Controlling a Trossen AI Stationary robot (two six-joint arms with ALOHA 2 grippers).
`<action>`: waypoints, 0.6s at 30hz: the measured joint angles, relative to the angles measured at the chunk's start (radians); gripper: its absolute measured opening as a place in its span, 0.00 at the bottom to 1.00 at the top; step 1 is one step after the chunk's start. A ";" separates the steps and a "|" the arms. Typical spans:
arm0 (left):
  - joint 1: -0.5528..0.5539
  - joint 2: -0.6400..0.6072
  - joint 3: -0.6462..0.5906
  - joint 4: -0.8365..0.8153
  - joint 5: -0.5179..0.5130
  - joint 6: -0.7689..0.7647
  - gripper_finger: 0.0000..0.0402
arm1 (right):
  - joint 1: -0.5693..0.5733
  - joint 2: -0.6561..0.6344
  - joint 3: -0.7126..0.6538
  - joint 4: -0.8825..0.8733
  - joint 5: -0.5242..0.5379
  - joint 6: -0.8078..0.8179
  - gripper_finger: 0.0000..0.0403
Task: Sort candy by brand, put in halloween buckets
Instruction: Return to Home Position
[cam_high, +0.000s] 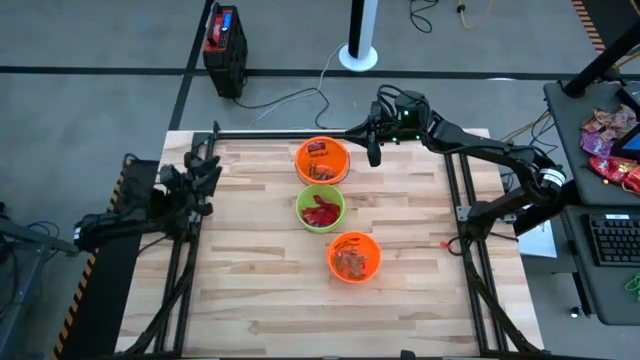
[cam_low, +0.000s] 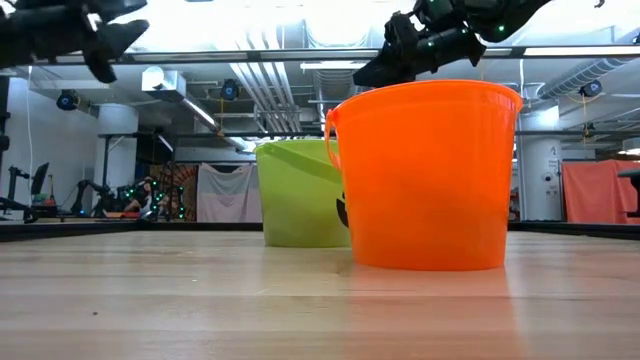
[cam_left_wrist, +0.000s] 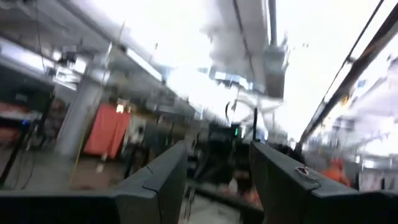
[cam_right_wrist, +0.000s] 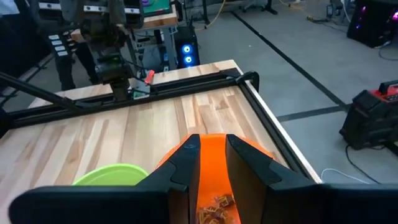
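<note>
Your right gripper (cam_high: 373, 150) hangs just beside the far orange bucket (cam_high: 322, 160), fingers slightly apart and empty. The green bucket (cam_high: 320, 208) stands close by. Your left gripper (cam_high: 205, 172), also parted, is moving at the table (cam_high: 260, 300) edge.

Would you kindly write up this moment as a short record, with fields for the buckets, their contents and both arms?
Layout: three buckets in a slanted row mid-table
Far orange bucket: red packet and brownish bits inside
Green bucket: red wrappers inside
Near orange bucket: small brownish pieces inside
Right end effector: raised beside the far orange bucket, fingers slightly apart, empty
Left end effector: raised at the table's left edge, open, empty
</note>
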 joint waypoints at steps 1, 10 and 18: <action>0.000 -0.043 -0.018 0.003 0.000 0.007 0.39 | 0.000 0.000 -0.003 0.000 0.000 0.000 0.17; 0.001 -0.023 -0.098 -0.195 -0.030 0.014 0.39 | 0.000 0.003 -0.014 -0.012 0.008 -0.033 0.17; 0.000 0.023 -0.087 -0.438 -0.025 0.020 0.39 | 0.000 0.003 -0.015 -0.031 0.008 -0.034 0.17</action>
